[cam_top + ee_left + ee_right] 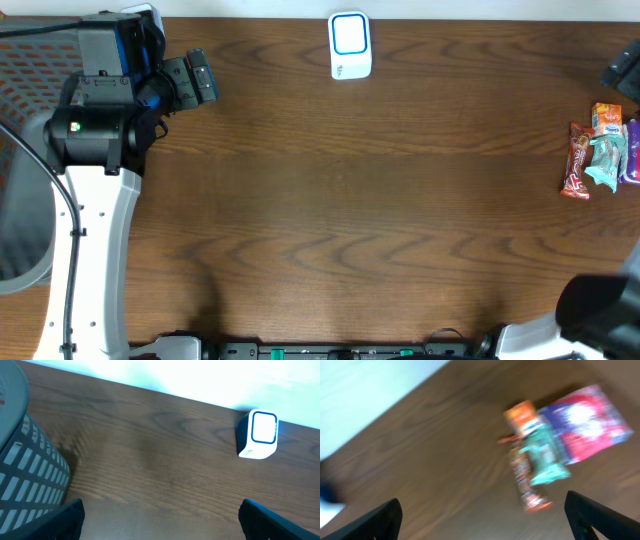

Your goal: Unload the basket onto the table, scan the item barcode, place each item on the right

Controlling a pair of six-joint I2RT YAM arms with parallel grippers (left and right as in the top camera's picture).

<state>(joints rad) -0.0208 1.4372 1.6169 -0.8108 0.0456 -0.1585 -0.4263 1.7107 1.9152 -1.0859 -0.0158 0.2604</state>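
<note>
A white barcode scanner (350, 46) with a blue-rimmed window stands at the table's far edge; the left wrist view shows the scanner (257, 434) at upper right. Snack items lie at the far right: a red bar (576, 160), a teal packet (606, 162), an orange pack (606, 115) and a purple pack (632, 150). My left gripper (198, 78) hovers at the far left, open and empty (160, 527). My right gripper (487, 522) is open and empty, above bare wood short of the red bar (525, 482), teal packet (545, 457), orange pack (522, 417) and purple pack (585, 422). That view is blurred.
A grey slotted basket (25, 475) stands at the table's left end, close to the left arm (95, 130). The right arm's dark base (600, 310) sits at the bottom right corner. The wooden table (350, 220) lies between the scanner and the items.
</note>
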